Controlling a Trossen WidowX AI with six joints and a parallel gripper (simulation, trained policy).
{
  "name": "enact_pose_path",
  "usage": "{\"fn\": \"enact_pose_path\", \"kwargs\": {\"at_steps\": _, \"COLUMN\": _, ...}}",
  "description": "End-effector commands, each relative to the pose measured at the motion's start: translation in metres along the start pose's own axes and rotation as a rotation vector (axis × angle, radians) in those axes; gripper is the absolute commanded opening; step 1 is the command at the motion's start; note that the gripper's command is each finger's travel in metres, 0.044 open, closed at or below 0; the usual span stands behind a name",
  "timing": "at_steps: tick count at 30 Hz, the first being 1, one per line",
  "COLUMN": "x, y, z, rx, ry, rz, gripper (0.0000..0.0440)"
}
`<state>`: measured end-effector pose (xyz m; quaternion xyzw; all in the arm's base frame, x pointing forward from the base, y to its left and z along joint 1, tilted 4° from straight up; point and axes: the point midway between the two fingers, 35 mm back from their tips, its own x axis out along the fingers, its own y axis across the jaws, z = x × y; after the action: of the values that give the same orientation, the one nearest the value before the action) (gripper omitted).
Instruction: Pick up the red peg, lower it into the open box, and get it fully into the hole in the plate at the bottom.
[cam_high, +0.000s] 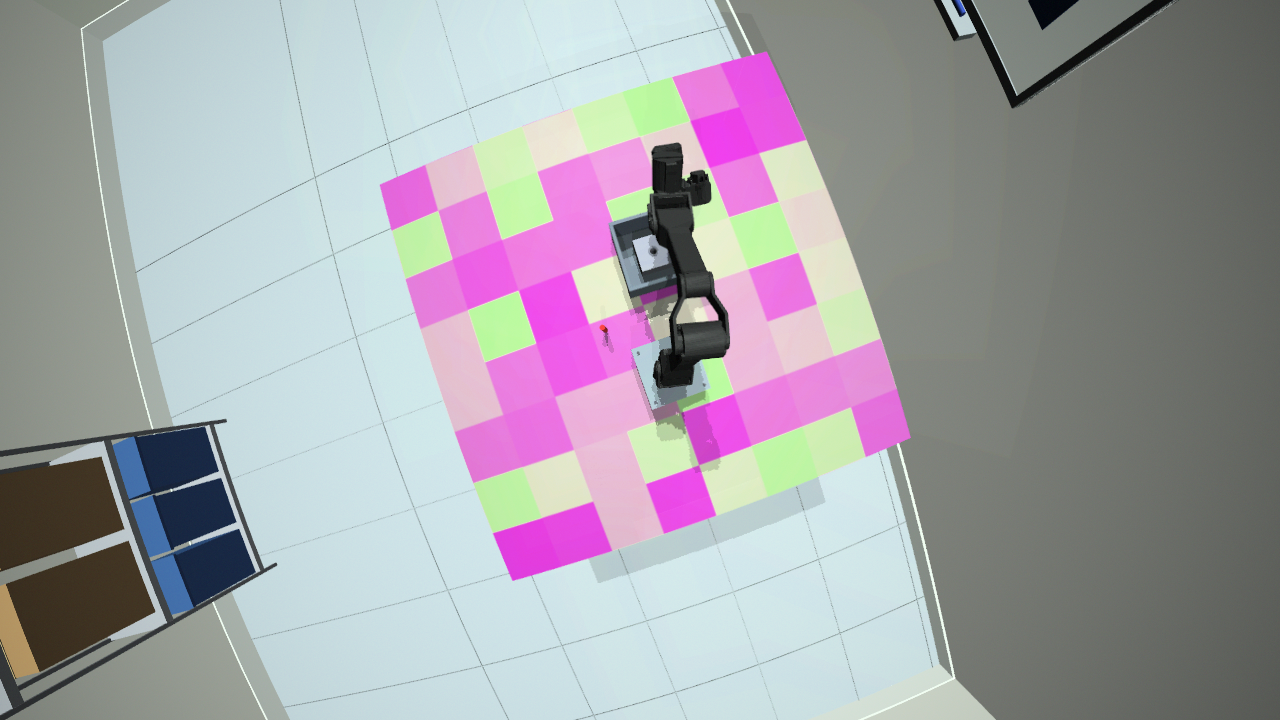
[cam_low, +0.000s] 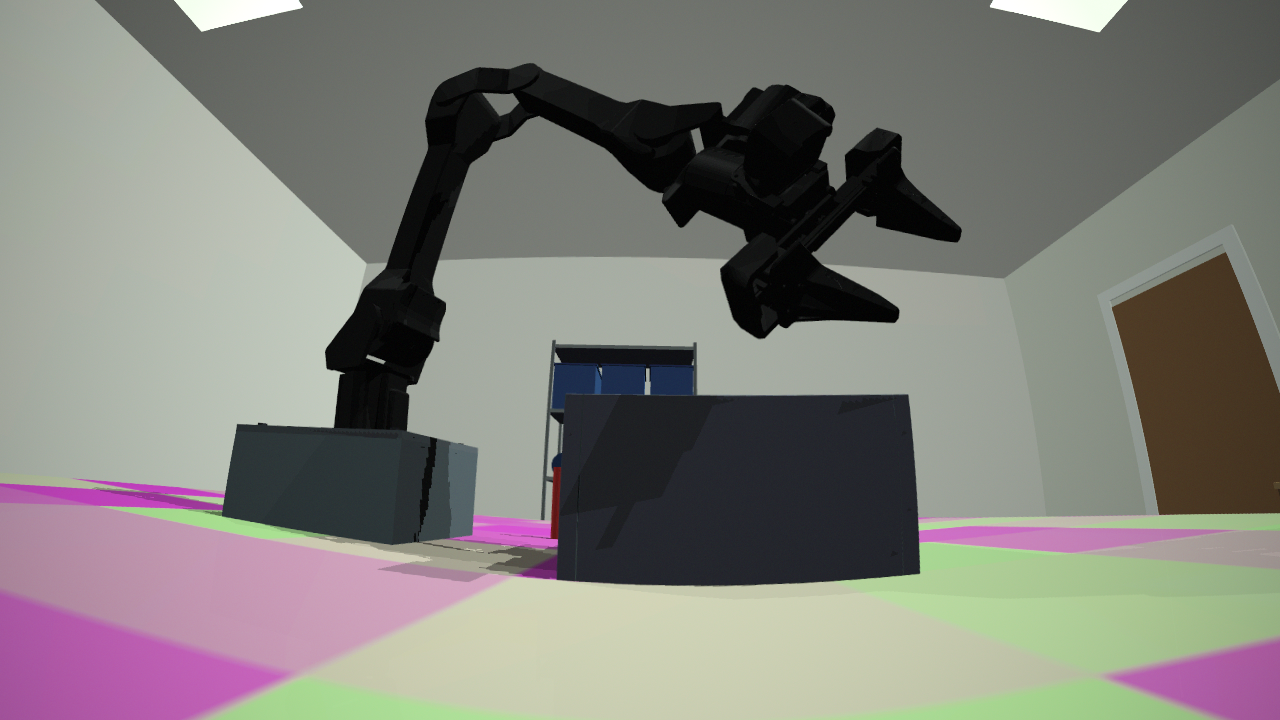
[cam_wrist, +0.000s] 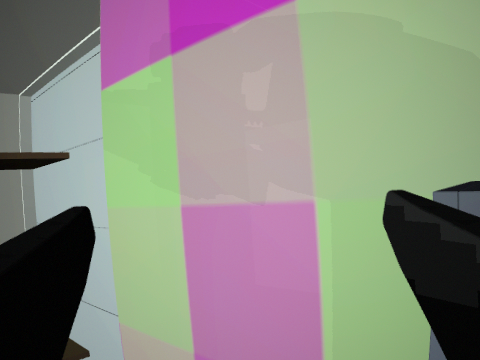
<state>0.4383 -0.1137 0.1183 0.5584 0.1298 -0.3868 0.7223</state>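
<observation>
The red peg (cam_high: 603, 328) stands on the checkered table, left of the arm's base and clear of the box. In the exterior view a red upright shape (cam_low: 555, 505) shows, partly hidden behind the box. The open grey box (cam_high: 619, 259) (cam_low: 742, 492) holds a pale plate (cam_high: 641, 245) with a dark hole; the arm hides the box's right part from above. No peg shows in the visible part of the plate. My gripper (cam_low: 927, 274) (cam_wrist: 241, 214) is wide open and empty, tilted, high above and past the box, away from the peg. The wrist view shows no peg.
The arm's grey base block (cam_high: 646, 380) (cam_low: 313, 474) stands on the checkered table near the peg. The arm stretches from it over the box. A grey-blue block shows behind the right finger in the wrist view. A shelf with blue bins stands in the background.
</observation>
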Motion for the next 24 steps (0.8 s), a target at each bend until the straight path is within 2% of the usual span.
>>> {"fn": "enact_pose_path", "kwargs": {"at_steps": 1, "x": -0.002, "y": 0.0, "z": -0.002, "rx": -0.021, "ry": 0.009, "rz": -0.008, "gripper": 0.0414}}
{"fn": "enact_pose_path", "kwargs": {"at_steps": 3, "x": -0.009, "y": 0.003, "z": -0.008, "rx": -0.07, "ry": 0.032, "rz": -0.019, "gripper": 0.0438}}
{"fn": "enact_pose_path", "kwargs": {"at_steps": 12, "x": -0.066, "y": 0.015, "z": -0.066, "rx": -0.331, "ry": 0.186, "rz": -0.068, "gripper": 0.044}}
{"fn": "enact_pose_path", "kwargs": {"at_steps": 24, "x": -0.15, "y": -0.039, "z": -0.137, "rx": -0.599, "ry": 0.421, "rz": -0.266, "gripper": 0.044}}
